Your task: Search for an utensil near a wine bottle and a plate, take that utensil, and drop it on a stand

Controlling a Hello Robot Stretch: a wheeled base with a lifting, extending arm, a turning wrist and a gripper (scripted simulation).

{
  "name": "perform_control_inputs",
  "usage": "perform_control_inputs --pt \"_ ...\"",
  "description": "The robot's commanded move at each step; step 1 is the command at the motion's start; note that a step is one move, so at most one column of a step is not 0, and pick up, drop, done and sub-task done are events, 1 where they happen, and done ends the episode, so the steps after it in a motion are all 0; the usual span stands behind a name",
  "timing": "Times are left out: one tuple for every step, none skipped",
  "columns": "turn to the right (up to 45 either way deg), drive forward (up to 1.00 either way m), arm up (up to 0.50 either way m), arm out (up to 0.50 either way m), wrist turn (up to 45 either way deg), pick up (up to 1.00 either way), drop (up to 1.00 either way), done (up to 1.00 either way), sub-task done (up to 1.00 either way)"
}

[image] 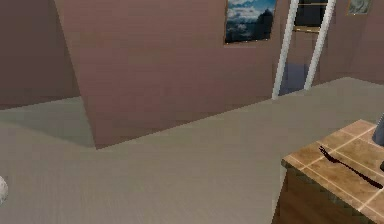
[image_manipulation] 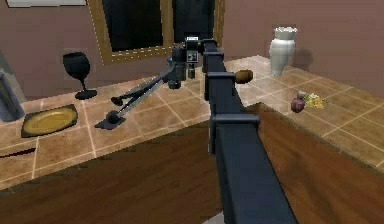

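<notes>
Forward view, left to right: grey floor (image: 180, 150), brown wall (image: 150, 60), framed picture (image: 250, 20), white-framed doorway (image: 300, 50). A corner of the tiled counter (image: 340, 165) sits at the lower right.

Arm side view, left to right along the counter: a grey bottle (image_manipulation: 6, 95) cut by the picture's left edge, with a yellow-brown plate (image_manipulation: 50, 122) just beside it. A dark wine glass (image_manipulation: 80, 72) stands behind the plate.

The utensil (image_manipulation: 140, 98) is long and dark. It lies on the tiles in front of the plate, at the picture's left edge, away from the gripper (image_manipulation: 176, 78).

Gripper: its two long fingers reach down-left to the tiles right of the plate. The fingers are spread apart, and do not hold the utensil.

The dark arm (image_manipulation: 235, 150) rises from the bottom edge. Right of it are a brown lump (image_manipulation: 243, 76), a white vase (image_manipulation: 283, 50) and two small things (image_manipulation: 305, 101).
</notes>
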Motion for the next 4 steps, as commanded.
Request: perform_control_inputs --pt "0.0 0.00 0.00 0.00 -27.0 0.00 0.00 0.00 0.00" --pt "0.0 0.00 0.00 -0.46 0.0 0.00 0.00 0.00 0.00" --pt "-30.0 0.00 0.00 0.00 0.0 0.00 0.00 0.00 0.00" --pt "0.0 0.65 0.00 0.00 0.0 0.00 0.00 0.00 0.00"
